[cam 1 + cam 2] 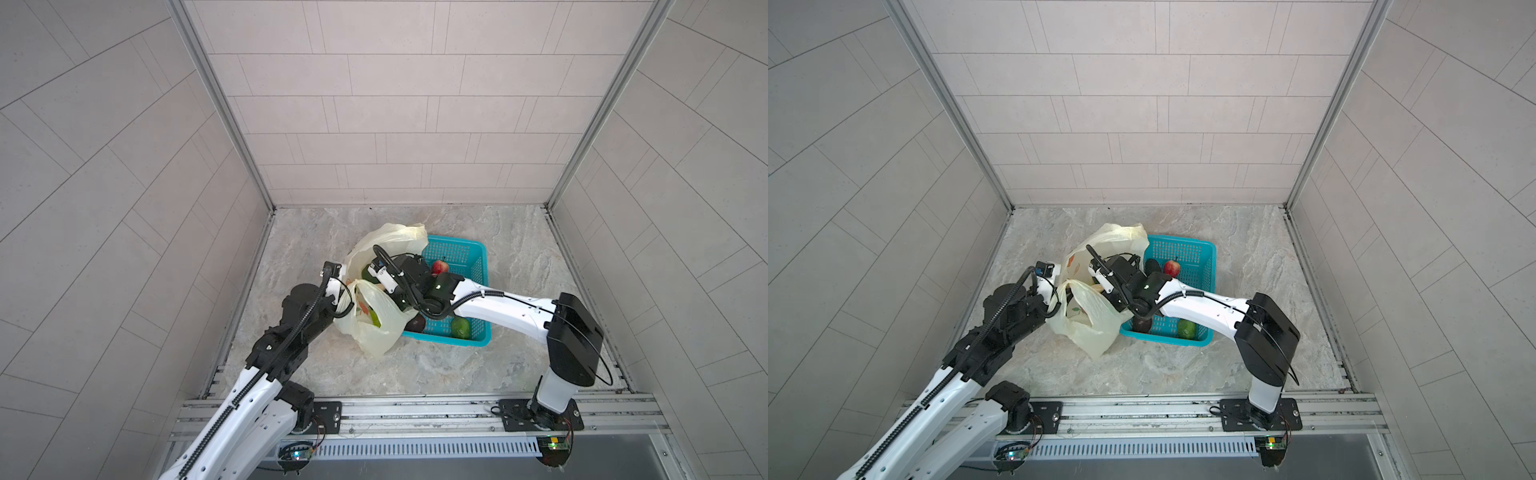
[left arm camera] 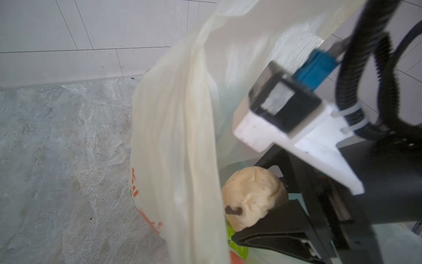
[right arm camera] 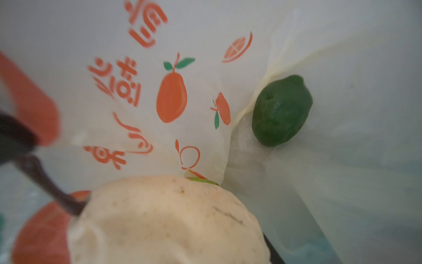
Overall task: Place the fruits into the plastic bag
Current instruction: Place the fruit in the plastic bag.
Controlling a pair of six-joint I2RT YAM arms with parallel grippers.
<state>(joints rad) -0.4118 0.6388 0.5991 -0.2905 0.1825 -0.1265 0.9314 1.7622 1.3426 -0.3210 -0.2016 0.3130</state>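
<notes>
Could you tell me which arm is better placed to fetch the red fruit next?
Likely right: after the right gripper drops its pale fruit, the basket is beside it; the left gripper holds the plastic bag open.

- The plastic bag (image 3: 228, 34) carries large orange characters (image 3: 127, 84) in the right wrist view. They are brush-like, blurred and seemingly seen from the bag's inside, so none can be read for certain.
- In the left wrist view, a strip of orange print (image 2: 134, 185) on the bag's outer face is too folded and cut off to read.
- A grey label (image 2: 277, 102) on the black block above the bag shows no legible writing.
- In both top views, nothing is large enough to read.
</notes>
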